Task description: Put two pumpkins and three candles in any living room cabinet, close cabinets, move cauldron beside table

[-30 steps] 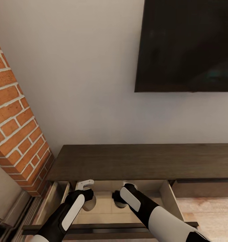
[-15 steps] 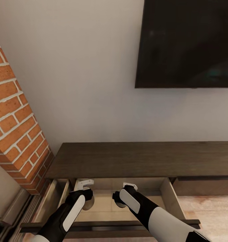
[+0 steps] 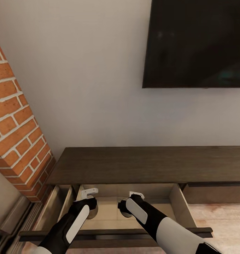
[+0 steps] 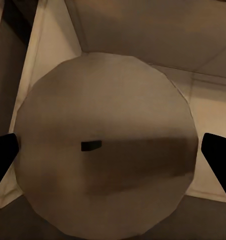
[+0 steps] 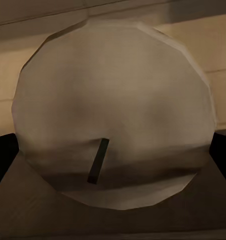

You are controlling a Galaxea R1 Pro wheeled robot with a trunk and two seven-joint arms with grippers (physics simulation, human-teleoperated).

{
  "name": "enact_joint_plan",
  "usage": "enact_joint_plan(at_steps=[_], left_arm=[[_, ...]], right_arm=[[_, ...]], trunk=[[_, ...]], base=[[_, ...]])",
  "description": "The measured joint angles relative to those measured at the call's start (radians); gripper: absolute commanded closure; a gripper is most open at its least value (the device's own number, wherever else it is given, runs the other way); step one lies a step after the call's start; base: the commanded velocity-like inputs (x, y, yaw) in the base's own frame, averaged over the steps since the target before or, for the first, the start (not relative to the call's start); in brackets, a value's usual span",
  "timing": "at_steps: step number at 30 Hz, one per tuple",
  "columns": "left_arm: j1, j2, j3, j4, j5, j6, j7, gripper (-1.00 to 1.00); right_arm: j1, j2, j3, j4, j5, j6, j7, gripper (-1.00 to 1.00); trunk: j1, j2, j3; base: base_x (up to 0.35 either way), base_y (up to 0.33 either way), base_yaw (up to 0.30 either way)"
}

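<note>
While both arms reached into the open drawer of the cabinet, each gripper spanned a candle: the left gripper had its fingers either side of one, the right gripper likewise. Whether the fingers pressed the candles' sides I could not tell. A good release would set each candle flat on the drawer floor, apart from the other, then lift straight up clear of the drawer's front.

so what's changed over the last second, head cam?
Mostly the camera: the whole view slid, the TV sitting higher in frame. Both end effectors, left and right, stayed in the open drawer, each with a candle (left, right) between its fingers. Nothing released.
</note>
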Motion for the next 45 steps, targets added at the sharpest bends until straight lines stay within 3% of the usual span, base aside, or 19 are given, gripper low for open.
enact_joint_plan(at_steps=[7,17,31,34,45], left_arm=[[0.000,0.000,-0.003,0.006,-0.002,-0.050,0.000,1.00],[0.000,0.001,-0.010,0.006,-0.002,-0.054,-0.046,1.00],[0.000,0.002,-0.028,0.006,-0.001,-0.054,-0.048,1.00],[0.000,0.003,-0.027,0.006,-0.002,-0.054,-0.048,1.00],[0.000,0.004,-0.026,0.002,-0.005,-0.054,-0.048,1.00]], right_arm=[[0.000,0.000,0.000,0.000,0.000,-0.018,0.003,1.00],[0.000,0.001,0.000,0.000,0.000,-0.022,0.003,1.00],[0.000,0.000,0.000,0.000,0.001,-0.039,0.005,1.00],[0.000,0.000,0.006,-0.001,-0.002,-0.053,0.034,1.00],[0.000,0.000,0.006,-0.002,0.001,-0.057,0.062,1.00]], trunk=[[0.027,-0.049,-0.022],[0.065,-0.119,-0.053],[0.119,-0.217,-0.097],[0.130,-0.238,-0.107],[0.130,-0.238,-0.107]], base=[[0.000,0.000,0.000],[0.000,0.000,0.000],[0.000,0.000,0.000],[0.000,0.000,0.000],[0.000,0.000,-0.082]])
